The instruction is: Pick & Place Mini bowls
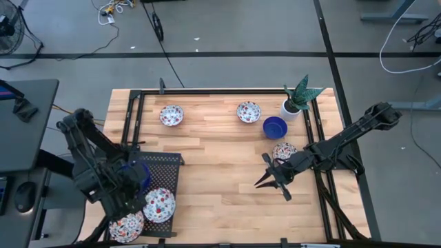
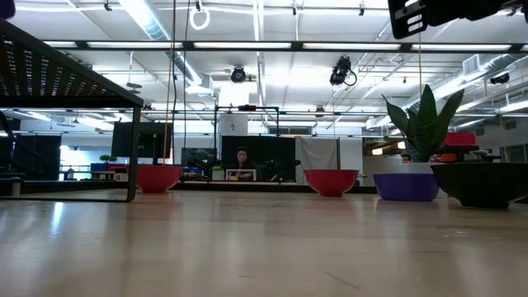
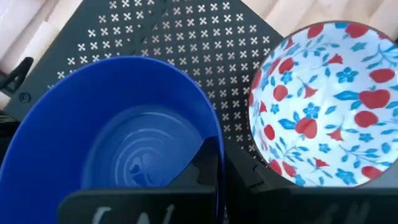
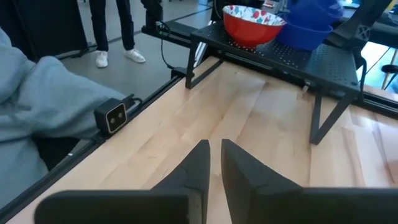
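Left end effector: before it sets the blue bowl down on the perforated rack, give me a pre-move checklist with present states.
1. Grip on blue bowl: ok. The left end effector is shut on its rim, one finger inside the bowl.
2. Position over black rack: ok. The bowl is above the perforated surface.
3. Landing spot free: cannot tell. A floral bowl sits close beside the blue one.
4. Bowl level: cannot tell from these views.
5. Right end effector out of the way: ok. It hovers over bare table at mid-table, apart from the rack.
6. People clear: ok. A grey sleeve shows only beyond the table edge.
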